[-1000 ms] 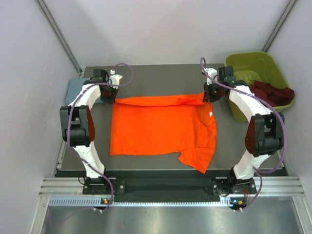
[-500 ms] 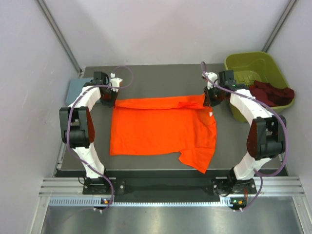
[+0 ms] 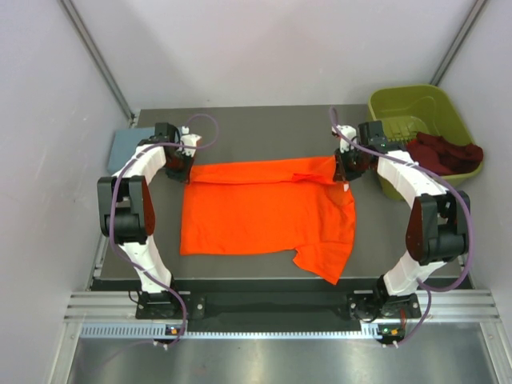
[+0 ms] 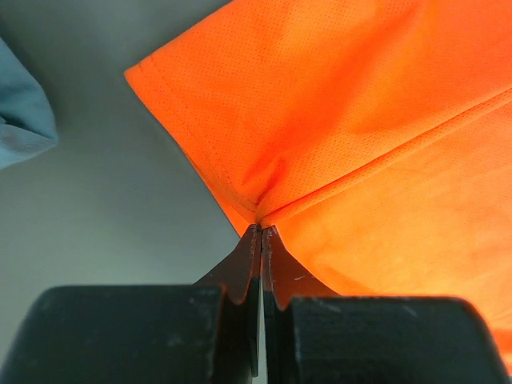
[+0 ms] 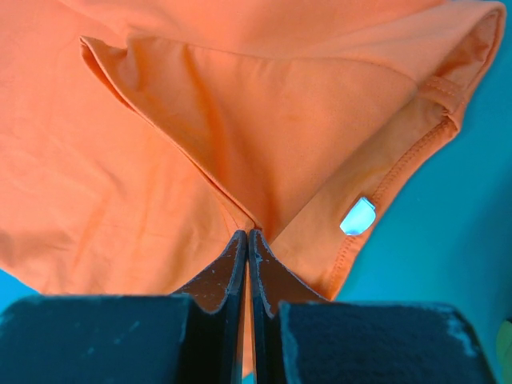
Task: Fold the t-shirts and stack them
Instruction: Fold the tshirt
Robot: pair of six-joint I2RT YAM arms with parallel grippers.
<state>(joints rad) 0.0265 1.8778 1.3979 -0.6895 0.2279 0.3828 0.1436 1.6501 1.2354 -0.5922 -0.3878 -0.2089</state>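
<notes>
Left gripper [image 4: 261, 232] and right gripper [image 5: 246, 234], fingers pressed tight on cloth, pinch the far corners of the orange t-shirt [image 3: 264, 212] spread across the worktop's [image 3: 264, 124] middle. The light, limp fabric probably handles best by hems and corners.

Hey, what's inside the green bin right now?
A maroon shirt lies bunched in the bin, spilling over its right rim. Anything under the shirt is hidden.

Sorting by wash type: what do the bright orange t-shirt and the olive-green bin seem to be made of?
The bright orange t-shirt: thin matte knit, likely a synthetic sports mesh; tiny pinholes and stitched hems show close up. The olive-green bin: probably moulded plastic; smooth, rounded walls with a faint sheen.
</notes>
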